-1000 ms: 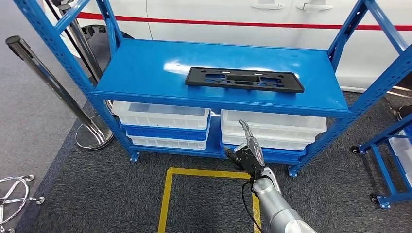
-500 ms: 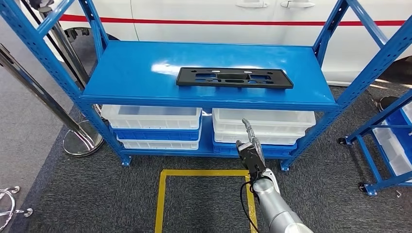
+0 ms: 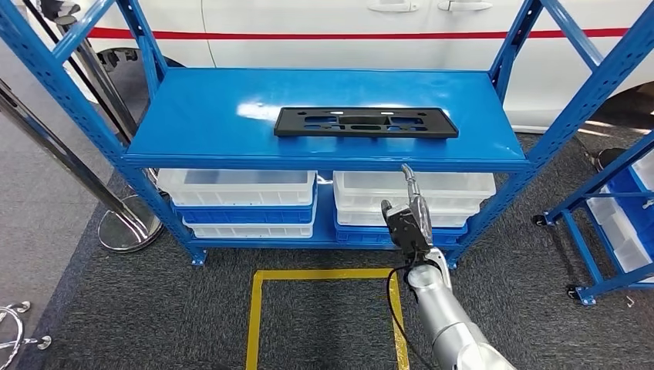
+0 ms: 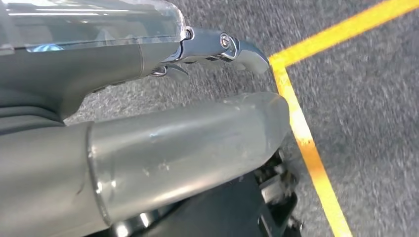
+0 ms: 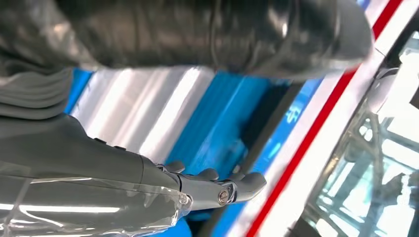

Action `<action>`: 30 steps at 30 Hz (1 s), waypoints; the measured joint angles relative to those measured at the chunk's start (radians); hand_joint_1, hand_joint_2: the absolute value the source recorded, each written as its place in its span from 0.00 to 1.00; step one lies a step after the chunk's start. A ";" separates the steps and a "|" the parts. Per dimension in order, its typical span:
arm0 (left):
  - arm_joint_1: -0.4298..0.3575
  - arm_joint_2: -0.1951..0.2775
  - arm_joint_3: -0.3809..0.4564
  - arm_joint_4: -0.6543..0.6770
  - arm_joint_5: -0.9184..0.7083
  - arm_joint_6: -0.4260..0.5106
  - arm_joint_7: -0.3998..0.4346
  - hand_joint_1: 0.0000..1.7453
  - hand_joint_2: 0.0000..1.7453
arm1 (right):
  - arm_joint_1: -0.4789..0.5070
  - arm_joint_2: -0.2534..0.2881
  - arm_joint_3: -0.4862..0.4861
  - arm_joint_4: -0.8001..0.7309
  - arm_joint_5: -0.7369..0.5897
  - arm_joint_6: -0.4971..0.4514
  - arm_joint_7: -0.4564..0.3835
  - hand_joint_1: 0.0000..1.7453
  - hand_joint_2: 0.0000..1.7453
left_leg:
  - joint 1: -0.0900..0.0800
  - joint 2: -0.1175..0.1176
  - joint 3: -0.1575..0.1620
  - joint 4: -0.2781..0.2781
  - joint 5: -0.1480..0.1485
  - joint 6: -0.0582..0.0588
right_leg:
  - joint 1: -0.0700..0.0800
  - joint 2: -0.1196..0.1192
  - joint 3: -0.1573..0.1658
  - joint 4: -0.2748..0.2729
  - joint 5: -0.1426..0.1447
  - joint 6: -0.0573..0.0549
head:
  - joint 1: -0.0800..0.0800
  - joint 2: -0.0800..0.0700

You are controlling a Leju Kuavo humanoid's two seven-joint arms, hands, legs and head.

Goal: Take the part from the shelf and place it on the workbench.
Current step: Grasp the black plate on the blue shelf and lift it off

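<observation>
The right hand [image 3: 406, 218] is raised in front of the rack, fingers extended and apart, holding nothing; in the right wrist view its fingers [image 5: 217, 185] point toward the blue shelf edge with nothing between them and the thumb. The left hand [image 4: 148, 113] hangs low over the grey carpet beside the yellow floor line [image 4: 306, 143], fingers loosely extended and empty.

The part [image 3: 365, 122], a flat black plate with cut-outs, lies on the blue shelf [image 3: 193, 116], above and ahead of the right hand and slightly toward the robot's left. Its long axis runs side to side, parallel to the shelf's front edge. The right hand is plainly the nearer one, and my judgement is that it must rise over the shelf's front lip and reach forward to meet the part's near long edge.

That front lip stands between hand and part. Below it sit 2 stacks of white and blue bins [image 3: 416, 193], just behind the hand. A blue upright [image 3: 571, 108] stands to the right, a chrome post [image 3: 69, 166] well off to the left.
</observation>
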 joint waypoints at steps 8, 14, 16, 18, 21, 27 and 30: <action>0.000 -0.003 -0.003 0.000 0.000 -0.001 0.000 0.00 0.00 | 0.001 -0.008 0.019 -0.037 -0.030 0.048 0.015 0.00 0.00 | 0.009 -0.004 -0.112 0.265 -0.115 -0.024 | -0.009 0.032 0.005 -0.009 0.007 -0.020 | 0.000 0.000; -0.001 -0.004 -0.004 0.000 0.000 0.000 0.002 0.00 0.00 | 0.004 -0.008 0.025 -0.049 -0.031 0.048 0.013 0.00 0.00 | 0.015 -0.075 0.006 0.010 -0.011 -0.014 | -0.010 0.087 -0.009 0.005 0.007 0.006 | 0.000 0.000; -0.003 -0.007 -0.004 0.000 0.000 0.000 0.003 0.00 0.00 | 0.006 -0.011 0.025 -0.053 -0.031 0.047 0.013 0.00 0.00 | 0.015 -0.058 0.008 0.001 -0.005 -0.001 | -0.013 0.095 -0.014 0.005 0.009 0.019 | 0.000 0.000; -0.004 -0.010 -0.004 -0.001 0.000 0.001 0.003 0.00 0.00 | 0.006 -0.015 0.025 -0.057 -0.030 0.041 0.012 0.00 0.00 | 0.019 -0.042 0.013 -0.011 0.002 0.014 | -0.011 0.063 -0.034 0.049 -0.021 0.028 | 0.003 0.000; -0.003 -0.010 -0.005 -0.001 0.000 0.003 0.003 0.00 0.00 | 0.008 -0.016 0.025 -0.059 -0.027 0.032 0.017 0.00 0.75 | 0.014 -0.021 0.014 -0.014 0.003 0.023 | -0.010 0.011 -0.118 0.226 -0.105 0.037 | 0.006 0.000; -0.006 -0.012 -0.007 -0.001 -0.006 0.003 0.004 0.00 0.00 | -0.002 -0.017 0.026 -0.053 0.007 -0.027 0.055 0.00 1.00 | 0.006 -0.006 0.016 -0.010 -0.003 0.017 | -0.003 -0.002 -0.020 0.037 0.007 0.018 | 0.006 0.000; -0.011 -0.014 -0.011 -0.001 -0.011 0.003 0.007 0.00 0.00 | -0.022 -0.019 0.045 -0.038 0.116 -0.144 0.073 0.00 1.00 | 0.003 -0.003 0.015 -0.013 -0.003 0.002 | 0.003 -0.002 -0.005 -0.007 0.011 0.003 | 0.006 0.000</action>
